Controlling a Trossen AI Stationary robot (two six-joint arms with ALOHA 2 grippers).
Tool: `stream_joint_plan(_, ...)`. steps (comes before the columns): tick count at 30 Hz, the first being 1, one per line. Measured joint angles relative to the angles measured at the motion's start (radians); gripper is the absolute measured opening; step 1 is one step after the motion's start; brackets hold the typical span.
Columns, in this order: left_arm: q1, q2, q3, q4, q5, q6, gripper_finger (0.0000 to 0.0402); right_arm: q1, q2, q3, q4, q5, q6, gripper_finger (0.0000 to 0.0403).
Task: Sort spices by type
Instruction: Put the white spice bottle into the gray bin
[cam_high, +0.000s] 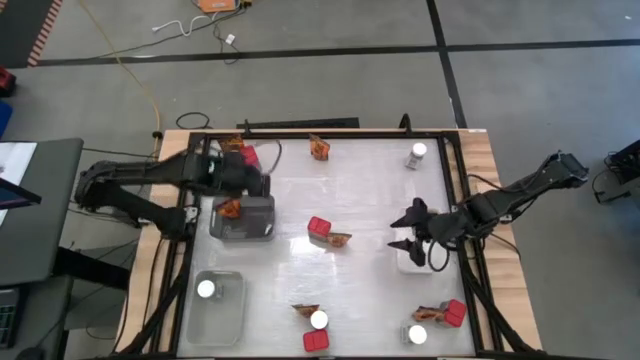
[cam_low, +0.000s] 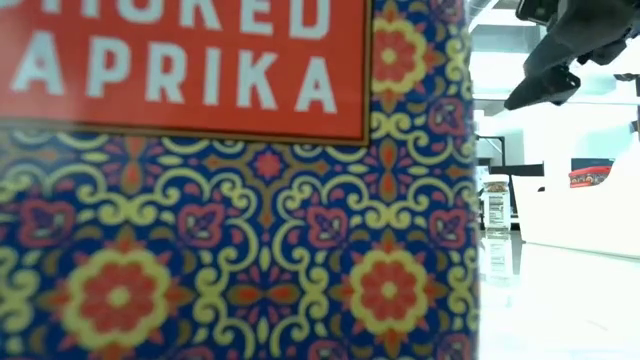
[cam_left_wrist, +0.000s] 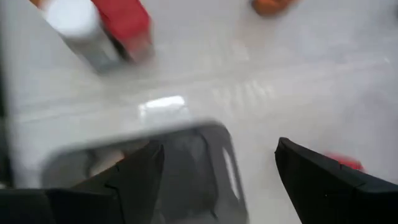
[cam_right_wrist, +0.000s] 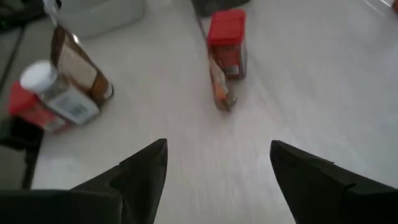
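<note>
The spices lie scattered over the white table. A red box (cam_high: 319, 227) stands at the middle, and an orange-brown packet (cam_high: 340, 240) leans on it. A white-lidded jar (cam_high: 418, 153) stands at the far right. Mixed clusters sit at the near middle (cam_high: 315, 325), near right (cam_high: 437, 318) and far left (cam_high: 245, 152). My left gripper (cam_high: 262, 186) hangs open above the grey tray (cam_high: 250, 225), which holds one packet (cam_high: 230, 208). My right gripper (cam_high: 405, 229) hangs open over the white tray (cam_high: 412, 262), pointing at the middle red box (cam_right_wrist: 227, 37).
A clear tray (cam_high: 225, 315) at the near left holds one jar (cam_high: 206, 289). A black frame (cam_high: 452, 190) rims the table. In the low view a paprika box (cam_low: 230, 180) right before the camera blocks most of the table. Free surface lies between the middle box and the far edge.
</note>
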Motion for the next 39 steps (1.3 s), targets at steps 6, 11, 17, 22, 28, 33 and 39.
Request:
stream_joint_plan(6,0.308,0.001,0.000,-0.009,0.059,0.144,0.0295,-0.040,-0.062,-0.018,0.005,-0.002,0.029,0.0311)
stream_joint_plan(11,0.549,0.006,-0.018,-0.004,0.169,0.249,0.0295,-0.105,-0.084,-0.018,-0.010,-0.002,0.016,0.0311)
stream_joint_plan(17,0.695,0.064,-0.056,0.088,0.275,0.391,0.0295,-0.148,-0.084,-0.018,-0.012,-0.002,0.001,0.0311)
stream_joint_plan(22,0.723,0.172,-0.059,0.118,0.321,0.449,0.0295,-0.170,-0.082,-0.018,-0.023,-0.001,0.002,0.0311)
stream_joint_plan(28,0.727,0.266,-0.056,0.109,0.343,0.497,0.0295,-0.175,-0.082,-0.018,-0.028,-0.001,0.003,0.0311)
stream_joint_plan(33,0.732,0.277,-0.056,0.090,0.295,0.504,0.0295,-0.175,-0.082,-0.018,-0.037,-0.001,0.003,0.0311)
stream_joint_plan(39,0.743,0.281,-0.061,0.037,0.267,0.489,0.0295,-0.175,-0.082,-0.017,-0.038,0.000,0.007,0.0311)
